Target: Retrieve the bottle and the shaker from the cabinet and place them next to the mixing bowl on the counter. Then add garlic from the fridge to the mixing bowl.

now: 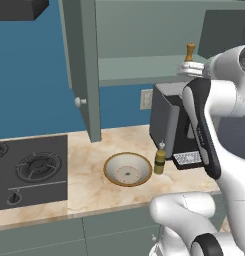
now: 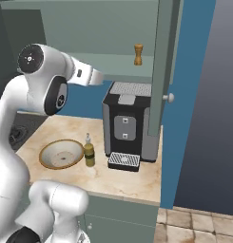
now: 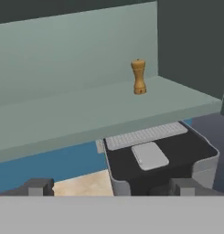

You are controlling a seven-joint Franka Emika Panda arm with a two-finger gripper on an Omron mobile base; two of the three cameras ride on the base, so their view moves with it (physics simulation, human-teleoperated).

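Over on the left the stove [image 1: 29, 170] is sitting dark, and beside it the mixing bowl [image 1: 128, 169] is resting on the counter [image 1: 89, 190] with the bottle [image 1: 160, 161] standing upright just beside its right rim. Next along, the coffee machine [image 2: 126, 126] is backing onto the wall. Up above, the shaker [image 3: 139, 77] is standing upright on the open cabinet's shelf [image 3: 86, 114], and the gripper [image 3: 111, 186] is hanging in front of it, fingers spread wide, pinching nothing.
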